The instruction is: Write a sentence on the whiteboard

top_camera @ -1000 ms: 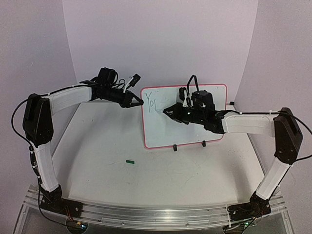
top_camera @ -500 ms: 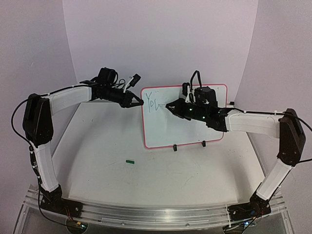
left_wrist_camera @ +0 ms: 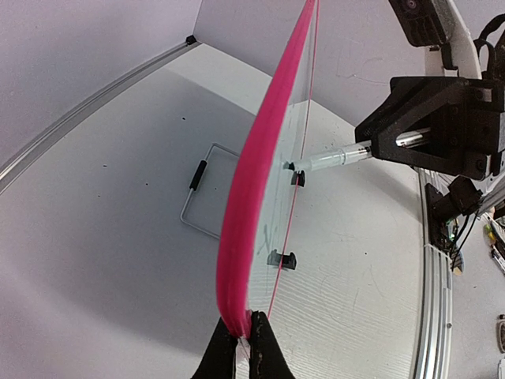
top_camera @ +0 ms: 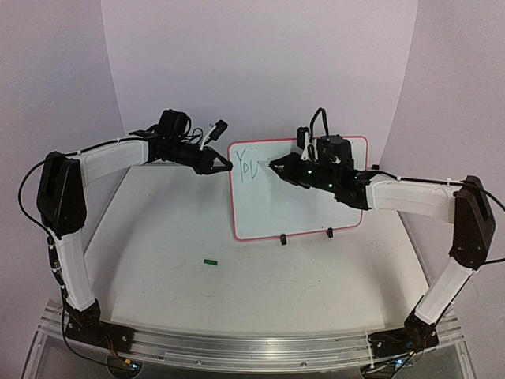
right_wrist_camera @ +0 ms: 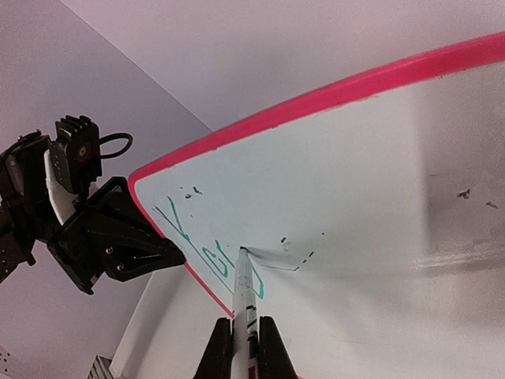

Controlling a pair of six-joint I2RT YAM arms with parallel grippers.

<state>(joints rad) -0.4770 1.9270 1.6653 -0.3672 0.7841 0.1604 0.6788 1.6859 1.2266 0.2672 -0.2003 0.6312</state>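
The whiteboard (top_camera: 304,209), white with a red frame, stands upright at the back middle of the table. Green letters "You" (top_camera: 247,167) sit at its top left, and they also show in the right wrist view (right_wrist_camera: 197,245). My left gripper (top_camera: 227,166) is shut on the board's left frame edge (left_wrist_camera: 260,174), its jaws pinching the red rim (left_wrist_camera: 244,335). My right gripper (top_camera: 276,167) is shut on a white marker (right_wrist_camera: 245,288). The marker's tip touches the board just right of the "u". The marker also shows in the left wrist view (left_wrist_camera: 327,160).
A small green marker cap (top_camera: 210,261) lies on the table in front of the board, to the left. Two black clip feet (top_camera: 282,238) (top_camera: 331,233) hold the board's bottom edge. A wire stand (left_wrist_camera: 197,189) lies behind the board.
My right gripper has moved up along the board with the marker, and a "u" now follows "Yo". The left gripper and the board have not moved.
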